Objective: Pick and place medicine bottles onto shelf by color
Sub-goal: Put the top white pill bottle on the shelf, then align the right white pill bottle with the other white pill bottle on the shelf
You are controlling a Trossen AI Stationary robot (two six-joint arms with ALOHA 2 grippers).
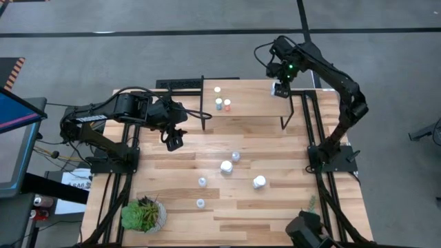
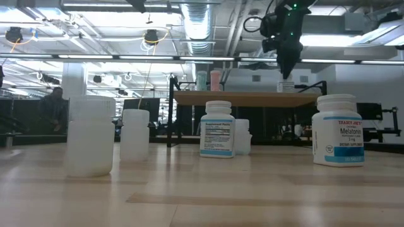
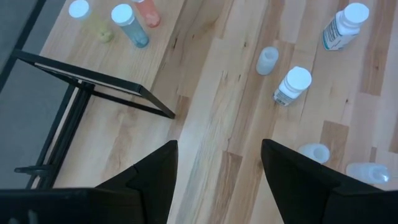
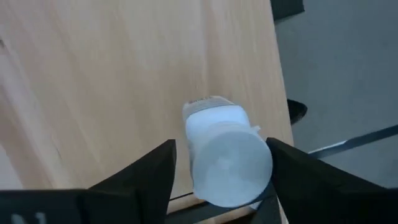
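- My right gripper (image 1: 282, 88) hangs over the far right corner of the shelf (image 1: 251, 103), pointing down at a white bottle (image 4: 225, 160) that stands there.
- In my right wrist view that bottle sits between my two fingers (image 4: 140, 177), with a sliver of gap showing only on the left side of its cap; fingers apart, nothing clamped.
- From the low view, my right gripper (image 2: 285, 63) sits just above the bottle (image 2: 286, 86), which stands upright on the shelf board (image 2: 252, 98).
- My left gripper (image 1: 174, 140) waits over the left part of the table (image 1: 275, 207), beside the shelf's left end, fingers spread and empty.
- Past my left fingers (image 3: 152, 174) I see bare wood and the shelf's black leg frame (image 3: 93, 93).
- On the shelf's left part stand three bottles: a white-capped one (image 1: 217, 89) at the far edge, a pale blue one (image 1: 219, 103) and an orange one (image 1: 227, 105) side by side nearer.
- On the table, nearer than the shelf, are five more bottles: a small one (image 1: 236, 156), a bigger white one (image 1: 226, 167), another big white one (image 1: 259, 182) to the right, and two small ones (image 1: 202, 182) and (image 1: 200, 204) nearer.
- A potted green plant (image 1: 142, 213) sits at the near left corner of the table.
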